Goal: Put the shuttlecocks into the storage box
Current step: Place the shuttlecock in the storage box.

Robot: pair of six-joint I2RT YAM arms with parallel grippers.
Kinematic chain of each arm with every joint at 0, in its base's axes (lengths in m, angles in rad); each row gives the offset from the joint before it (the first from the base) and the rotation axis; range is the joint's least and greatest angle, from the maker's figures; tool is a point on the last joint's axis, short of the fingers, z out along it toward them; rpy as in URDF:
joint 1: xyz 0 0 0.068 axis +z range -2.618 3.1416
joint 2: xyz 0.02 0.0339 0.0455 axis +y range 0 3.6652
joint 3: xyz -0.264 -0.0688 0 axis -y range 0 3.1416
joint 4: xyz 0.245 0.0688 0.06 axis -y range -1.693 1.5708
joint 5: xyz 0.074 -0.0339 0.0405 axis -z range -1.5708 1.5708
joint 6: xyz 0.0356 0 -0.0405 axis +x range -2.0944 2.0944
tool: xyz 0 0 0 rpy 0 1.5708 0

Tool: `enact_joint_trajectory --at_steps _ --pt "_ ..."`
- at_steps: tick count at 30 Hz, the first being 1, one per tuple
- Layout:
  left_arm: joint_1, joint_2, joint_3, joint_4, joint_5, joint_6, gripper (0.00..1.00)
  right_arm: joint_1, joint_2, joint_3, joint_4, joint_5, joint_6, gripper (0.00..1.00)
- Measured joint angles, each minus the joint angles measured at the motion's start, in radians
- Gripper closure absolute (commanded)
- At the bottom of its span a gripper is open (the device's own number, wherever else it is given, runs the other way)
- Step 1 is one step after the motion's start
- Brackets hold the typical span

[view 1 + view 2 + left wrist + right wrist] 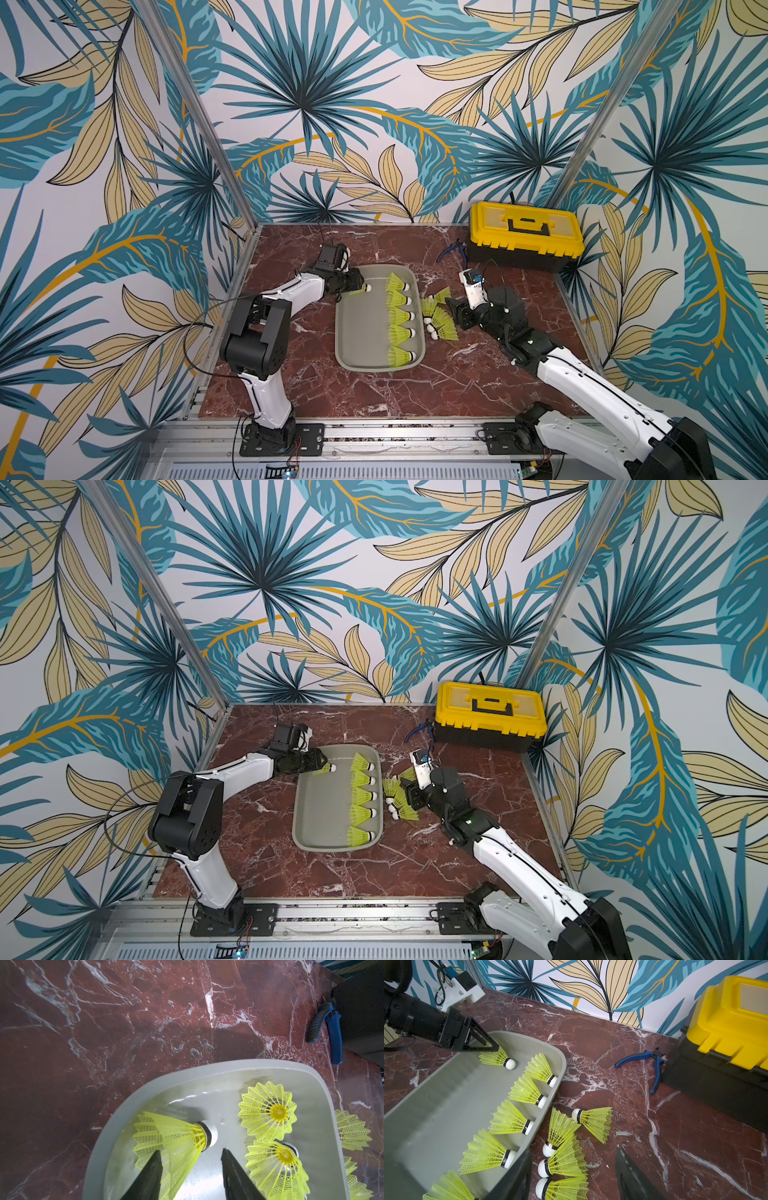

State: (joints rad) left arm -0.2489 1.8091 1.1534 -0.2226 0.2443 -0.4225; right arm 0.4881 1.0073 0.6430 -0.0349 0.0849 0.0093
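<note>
The left claw [191, 1151] is spread apart by one shuttlecock [172, 1136] lying in the storage box [360, 332]; five more shuttlecocks [400, 316] lie inside; four shuttlecocks [442, 322] lie just beside it; the right claw [573, 1151] is spread too.

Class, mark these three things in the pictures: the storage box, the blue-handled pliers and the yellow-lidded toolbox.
storage box [360, 332], in a top view, on its bare floor.
pliers [656, 1078], in the right wrist view, on one blue handle.
toolbox [494, 226], in a top view, on the yellow lid beside the handle.

Shuttlecocks [361, 796] in storage box [318, 814], toolbox [490, 717] behind
</note>
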Motion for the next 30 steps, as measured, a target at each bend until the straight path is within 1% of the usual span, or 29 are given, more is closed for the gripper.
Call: enact_joint_trajectory --at_steps 9,13,16,21,25,30 --pt "0.000 -0.063 0.009 -0.021 -0.003 0.011 0.41 0.000 0.041 0.000 -0.008 0.006 0.034 0.36" --pt "0.000 -0.122 0.010 -0.050 -0.010 0.015 0.40 0.000 0.068 0.001 -0.020 0.008 0.076 0.37" --pt "0.000 -0.184 0.010 -0.075 -0.021 0.015 0.39 0.000 0.098 0.011 -0.045 0.005 0.130 0.37" --pt "0.000 -0.334 0.003 -0.116 -0.035 0.018 0.38 0.000 0.164 0.067 -0.137 -0.013 0.256 0.39" --pt "0.000 -0.463 -0.032 -0.137 -0.045 0.018 0.38 0.000 0.210 0.121 -0.212 -0.068 0.341 0.41" --pt "0.000 -0.586 -0.087 -0.182 -0.048 0.010 0.37 0.000 0.223 0.128 -0.274 -0.141 0.429 0.41"
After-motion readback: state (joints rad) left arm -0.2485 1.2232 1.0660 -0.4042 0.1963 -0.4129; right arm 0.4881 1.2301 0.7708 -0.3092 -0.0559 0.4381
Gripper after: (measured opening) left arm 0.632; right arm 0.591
